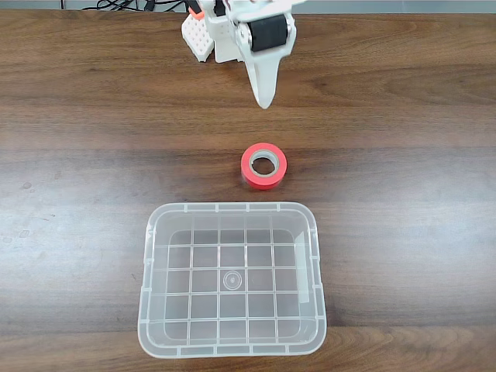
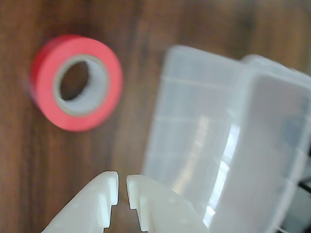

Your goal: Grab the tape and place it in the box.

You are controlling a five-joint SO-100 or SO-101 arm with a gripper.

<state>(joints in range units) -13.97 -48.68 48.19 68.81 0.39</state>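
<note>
The red-orange tape [image 1: 263,166] lies flat on the brown wooden bench [image 1: 403,194], with its grey middle ring facing up. In the fixed view it sits just above the top edge of the clear plastic box [image 1: 232,345], close to it but with a thin strip of wood between them. The white end effector [image 1: 264,99] is at the top of that view, its tip pointing down toward the tape, with bare wood between them. It is not touching the tape.

In the wrist view the end effector [image 2: 122,188] comes in from the bottom. Its two white fingers [image 2: 104,194] are almost together, with only a thin gap, and nothing is between them. The tape [image 2: 77,82] is up and to the left, and the box [image 2: 233,145] is on the right.
</note>
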